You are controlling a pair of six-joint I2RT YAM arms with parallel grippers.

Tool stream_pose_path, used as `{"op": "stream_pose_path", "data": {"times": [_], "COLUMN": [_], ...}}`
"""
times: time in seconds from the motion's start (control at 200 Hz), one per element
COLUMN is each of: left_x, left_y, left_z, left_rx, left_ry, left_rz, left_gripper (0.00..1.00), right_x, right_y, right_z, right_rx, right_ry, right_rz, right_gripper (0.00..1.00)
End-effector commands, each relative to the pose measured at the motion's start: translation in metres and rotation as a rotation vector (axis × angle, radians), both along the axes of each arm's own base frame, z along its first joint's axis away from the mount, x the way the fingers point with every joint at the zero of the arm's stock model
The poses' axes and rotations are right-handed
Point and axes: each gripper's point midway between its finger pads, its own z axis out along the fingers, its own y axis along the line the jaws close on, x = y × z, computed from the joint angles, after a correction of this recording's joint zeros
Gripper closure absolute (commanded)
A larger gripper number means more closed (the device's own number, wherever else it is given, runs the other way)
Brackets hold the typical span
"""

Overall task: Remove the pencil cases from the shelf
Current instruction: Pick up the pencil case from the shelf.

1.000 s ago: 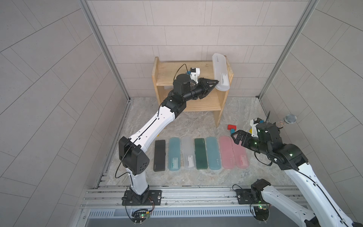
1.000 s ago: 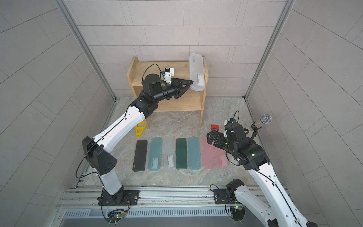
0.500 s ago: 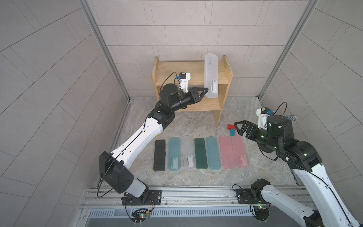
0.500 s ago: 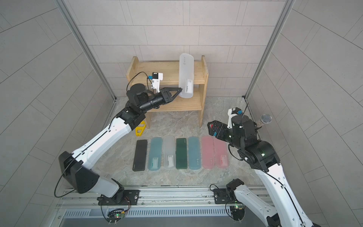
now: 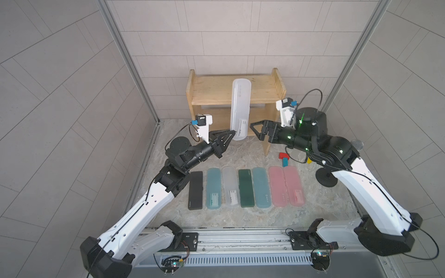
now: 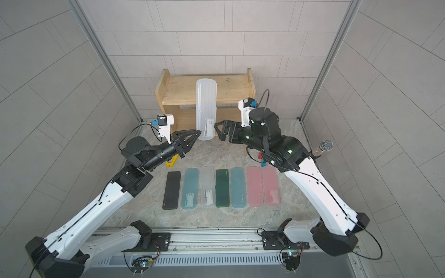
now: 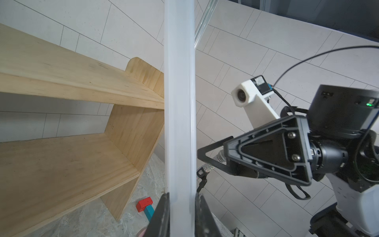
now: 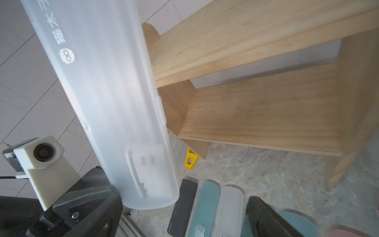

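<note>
A frosted white pencil case [image 5: 239, 108] [image 6: 206, 110] stands upright in the air in front of the pine shelf [image 5: 216, 92] [image 6: 183, 91], apart from it. My left gripper [image 5: 233, 134] [image 6: 198, 134] is shut on its lower end; the left wrist view shows the case [image 7: 179, 102] pinched between both fingers [image 7: 162, 215]. My right gripper [image 5: 255, 131] [image 6: 218, 131] is open just right of the case's lower end, not touching it. In the right wrist view the case [image 8: 106, 102] fills the left side and both shelf [image 8: 266, 115] tiers are bare. Several pencil cases [image 5: 245, 187] [image 6: 222, 187] lie in a row on the floor.
Small red and blue blocks [image 5: 284, 158] [image 6: 261, 158] lie by the shelf's right foot. A yellow triangular frame [image 6: 172, 162] [image 8: 191, 159] sits near its left foot. A microphone [image 5: 356, 144] [image 6: 323, 146] stands at the right wall. Tiled walls close in on three sides.
My left arm drew the white case off the shelf's right end, leftward and toward the front, turning it upright. My right arm rose and reached in toward the case, still open.
</note>
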Motion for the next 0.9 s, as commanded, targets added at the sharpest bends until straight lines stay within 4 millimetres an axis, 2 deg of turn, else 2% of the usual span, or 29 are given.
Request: {"op": "stream_pose_path", "data": {"times": [0.0,0.155,0.3,0.515,0.891], "left_x": [-0.011,-0.018,-0.021,-0.024,-0.025], "left_y": [0.009,0.019,0.025,0.029,0.034], "left_z": [0.009,0.005,-0.001,-0.006,-0.013], "left_rx": [-0.002,0.027,0.035,0.037,0.047], "left_ry": [-0.066,-0.06,-0.044,-0.037,-0.021], "left_rz": [0.012,0.039,0.053,0.065,0.081], "left_gripper": [1.0,1.0,1.0,1.0,1.0], "right_x": [0.004,0.007,0.005,0.007,0.013], "right_y": [0.024,0.05,0.065,0.074,0.083], "right_z": [0.023,0.032,0.04,0.046,0.029], "right_rx": [0.042,0.084,0.079,0.076,-0.012], "right_ry": [-0.066,-0.086,-0.103,-0.122,-0.122], "right_rz": [0.049,0.099,0.138,0.156,0.153], "right_gripper": [0.0,0.0,0.0,0.01,0.04]}}
